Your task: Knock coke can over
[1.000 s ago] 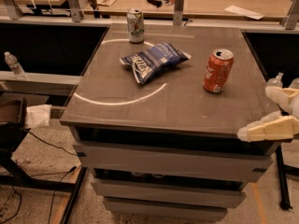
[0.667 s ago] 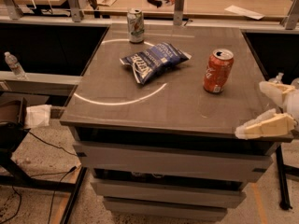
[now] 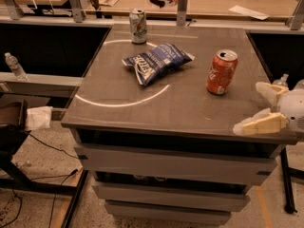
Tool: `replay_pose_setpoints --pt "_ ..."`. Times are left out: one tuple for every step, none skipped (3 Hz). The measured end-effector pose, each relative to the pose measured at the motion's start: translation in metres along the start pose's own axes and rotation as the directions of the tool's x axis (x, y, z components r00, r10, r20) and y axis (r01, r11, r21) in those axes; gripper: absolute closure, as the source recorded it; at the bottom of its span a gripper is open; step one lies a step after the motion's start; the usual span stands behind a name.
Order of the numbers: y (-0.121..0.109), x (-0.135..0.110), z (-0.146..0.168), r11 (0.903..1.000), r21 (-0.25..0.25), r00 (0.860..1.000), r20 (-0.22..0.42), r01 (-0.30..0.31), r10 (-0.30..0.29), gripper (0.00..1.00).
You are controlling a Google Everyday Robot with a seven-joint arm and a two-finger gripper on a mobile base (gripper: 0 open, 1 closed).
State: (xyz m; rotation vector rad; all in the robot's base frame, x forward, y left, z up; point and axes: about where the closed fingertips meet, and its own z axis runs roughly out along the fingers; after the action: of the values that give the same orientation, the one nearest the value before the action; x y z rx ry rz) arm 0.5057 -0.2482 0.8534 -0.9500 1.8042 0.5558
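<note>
The coke can (image 3: 222, 72), red with white script and a silver top, stands upright on the right side of the grey table (image 3: 118, 115). My gripper (image 3: 259, 108) is at the table's right front edge, to the right of the can and nearer the camera, apart from it. Its two pale fingers (image 3: 259, 124) are spread apart and hold nothing.
A silver-white can with green markings (image 3: 138, 26) stands at the table's far edge. A blue chip bag (image 3: 155, 61) lies in the middle. A water bottle (image 3: 15, 66) stands on a shelf at the left. A wooden counter (image 3: 213, 1) runs behind the table.
My gripper has shifted slightly left and up along the table's right front edge, toward the can. The coke can and other objects have not moved.
</note>
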Motion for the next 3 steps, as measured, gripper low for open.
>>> replay_pose_setpoints --pt "-0.02 0.0 0.009 0.9998 0.019 0.999 0.04 0.0 -0.001 0.0" --pt "-0.04 -0.003 0.019 0.9993 0.037 0.998 0.07 -0.005 0.002 0.0" --pt "-0.055 -0.005 0.033 0.9989 0.041 0.996 0.085 -0.025 0.022 0.0"
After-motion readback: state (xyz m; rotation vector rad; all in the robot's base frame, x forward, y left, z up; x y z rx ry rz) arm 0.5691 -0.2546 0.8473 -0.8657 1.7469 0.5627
